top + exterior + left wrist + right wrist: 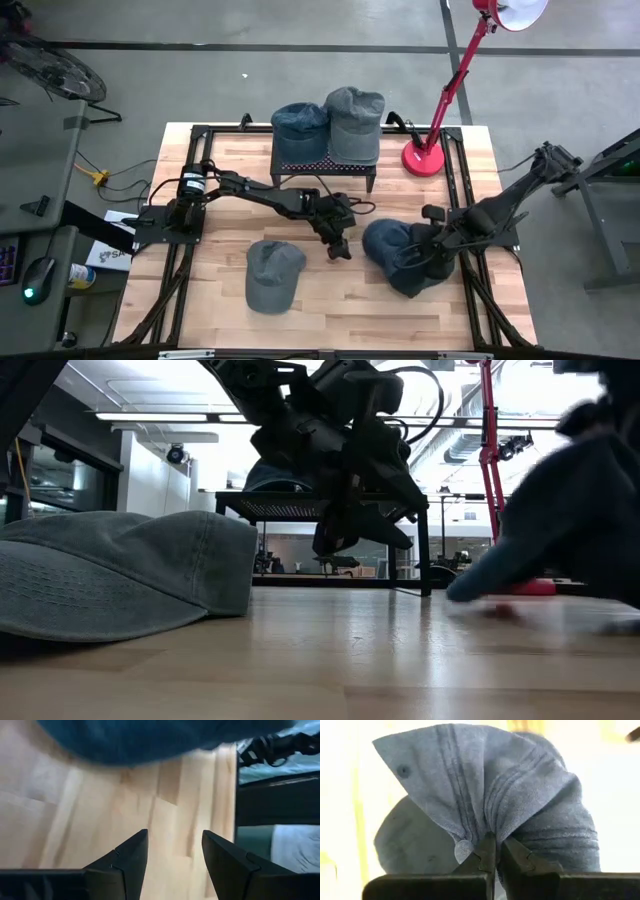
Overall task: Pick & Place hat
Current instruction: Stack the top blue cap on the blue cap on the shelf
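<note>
From above, two hats (330, 125) already sit on the dark rack (325, 165) at the back of the wooden surface (330, 300), so that part looks done. A grey hat (272, 275) lies untouched at the front left. The right gripper (418, 255) is at the dark blue hat (395, 250) on the right side; the left gripper (338, 245) hangs mid-surface, just beside that hat.

From table height, the grey hat (120, 575) lies flat and the blue hat (560, 520) looks partly raised.

The left wrist view shows its jaws apart, holding nothing.

The right wrist view shows the jaws together, clamped on a fold of the blue hat (485, 795). Carrying and setting it down remain, then the grey one.
</note>
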You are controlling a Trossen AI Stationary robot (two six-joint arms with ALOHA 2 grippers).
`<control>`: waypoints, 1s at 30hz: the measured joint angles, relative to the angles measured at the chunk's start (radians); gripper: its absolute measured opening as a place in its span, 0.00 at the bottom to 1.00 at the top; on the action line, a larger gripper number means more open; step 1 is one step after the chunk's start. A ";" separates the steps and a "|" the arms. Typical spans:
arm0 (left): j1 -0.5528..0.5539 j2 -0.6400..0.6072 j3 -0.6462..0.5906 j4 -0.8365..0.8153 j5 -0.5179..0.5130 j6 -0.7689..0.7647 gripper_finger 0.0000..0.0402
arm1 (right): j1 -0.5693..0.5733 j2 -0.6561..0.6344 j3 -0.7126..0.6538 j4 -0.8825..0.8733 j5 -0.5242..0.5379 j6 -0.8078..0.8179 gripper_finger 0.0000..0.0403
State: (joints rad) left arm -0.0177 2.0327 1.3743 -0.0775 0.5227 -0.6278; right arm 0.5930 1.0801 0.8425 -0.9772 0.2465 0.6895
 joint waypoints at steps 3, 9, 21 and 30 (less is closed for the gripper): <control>0.009 0.000 0.000 0.000 0.046 -0.027 0.46 | 0.000 0.000 0.103 -0.106 0.034 -0.052 0.01; 0.032 0.000 0.000 0.013 0.053 -0.076 0.46 | 0.000 -0.002 0.252 -0.170 0.058 -0.155 0.01; 0.032 0.000 0.000 0.019 0.079 -0.038 0.46 | 0.001 0.000 0.089 -0.002 -0.126 -0.177 0.00; 0.031 0.000 0.000 0.026 0.068 -0.034 0.46 | -0.034 0.000 -0.123 0.281 -0.201 -0.226 0.00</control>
State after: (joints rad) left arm 0.0136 2.0327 1.3743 -0.0516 0.5905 -0.6620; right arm 0.5592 1.0801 0.7195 -0.6959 0.0459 0.4635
